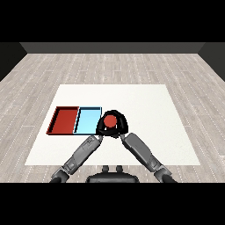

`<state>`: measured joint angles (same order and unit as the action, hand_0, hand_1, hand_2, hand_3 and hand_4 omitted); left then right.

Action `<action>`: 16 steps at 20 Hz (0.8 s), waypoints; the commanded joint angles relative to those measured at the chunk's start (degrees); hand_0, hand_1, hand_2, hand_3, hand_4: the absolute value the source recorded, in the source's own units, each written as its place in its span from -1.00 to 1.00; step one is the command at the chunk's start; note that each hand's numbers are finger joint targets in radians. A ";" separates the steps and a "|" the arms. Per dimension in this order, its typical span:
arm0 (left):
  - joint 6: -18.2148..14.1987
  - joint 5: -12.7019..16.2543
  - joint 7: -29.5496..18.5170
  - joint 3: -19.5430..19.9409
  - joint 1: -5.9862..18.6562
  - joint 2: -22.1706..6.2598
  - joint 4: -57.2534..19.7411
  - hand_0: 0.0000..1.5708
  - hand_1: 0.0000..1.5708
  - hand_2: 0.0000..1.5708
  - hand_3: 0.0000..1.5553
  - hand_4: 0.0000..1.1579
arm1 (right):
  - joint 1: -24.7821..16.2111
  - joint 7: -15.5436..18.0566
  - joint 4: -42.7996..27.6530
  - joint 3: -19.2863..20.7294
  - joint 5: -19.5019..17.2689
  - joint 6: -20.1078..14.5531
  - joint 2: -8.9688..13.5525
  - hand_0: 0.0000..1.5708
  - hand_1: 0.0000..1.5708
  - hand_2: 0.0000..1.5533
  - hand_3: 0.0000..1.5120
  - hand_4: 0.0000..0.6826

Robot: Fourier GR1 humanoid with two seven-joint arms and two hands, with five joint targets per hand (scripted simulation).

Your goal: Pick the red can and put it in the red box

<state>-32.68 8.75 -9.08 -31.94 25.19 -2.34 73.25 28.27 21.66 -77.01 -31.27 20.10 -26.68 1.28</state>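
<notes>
Both hands are meeting just right of the light blue tray (pixel 87 121). The red can (pixel 110 120) is sitting between them, its red top facing up. The right hand (pixel 120 125) is curling round the can's right side, fingers arching over its far edge. The left hand (pixel 101 126) is pressing close on the can's left; whether its fingers are curling or straight cannot be told. The red tray (pixel 64 121) is lying to the left hand's left, beyond the light blue tray, on the white table (pixel 145 110).
</notes>
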 commanded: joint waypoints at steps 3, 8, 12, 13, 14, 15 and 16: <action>-1.33 0.78 -1.54 -1.76 -1.89 2.22 0.66 1.00 1.00 0.94 0.83 0.51 | -3.12 0.11 -2.33 1.92 -1.81 3.71 -0.34 0.93 0.93 0.88 0.85 0.60; -3.11 1.11 1.79 -2.58 1.21 2.26 3.04 1.00 1.00 0.97 0.89 0.77 | -0.50 2.86 1.72 3.08 4.52 7.26 -1.22 0.79 0.79 0.81 0.81 0.38; -0.52 1.56 -1.25 -0.15 0.71 2.27 0.33 1.00 1.00 1.00 0.92 0.97 | -1.63 -1.03 -3.49 1.08 -1.03 5.11 -1.23 -1.00 -1.00 -1.00 -1.00 -1.00; -0.52 1.56 -1.26 -0.16 0.70 2.28 0.33 1.00 1.00 1.00 0.92 0.97 | -1.69 -1.14 -3.61 1.15 -1.12 5.18 -1.23 -1.00 -1.00 -1.00 -1.00 -1.00; -0.52 1.55 -1.26 -0.16 0.70 2.28 0.34 1.00 1.00 1.00 0.92 0.97 | -1.74 -1.25 -3.73 1.22 -1.20 5.24 -1.23 -1.00 -1.00 -1.00 -1.00 -1.00; 2.08 -1.45 1.07 2.08 -1.85 1.85 4.19 1.00 1.00 1.00 0.92 0.97 | -1.79 -1.37 -3.85 1.29 -1.28 5.30 -1.23 -1.00 -1.00 -1.00 -1.00 -1.00; -4.28 1.05 0.61 -3.35 1.81 2.28 1.33 1.00 1.00 1.00 0.92 0.97 | -0.31 -1.91 -4.53 0.03 -0.61 1.99 -1.24 -1.00 -1.00 -1.00 -1.00 -1.00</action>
<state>-33.69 9.57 -9.74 -31.97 24.50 -1.30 75.48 26.96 20.51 -80.43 -29.64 19.14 -22.77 0.86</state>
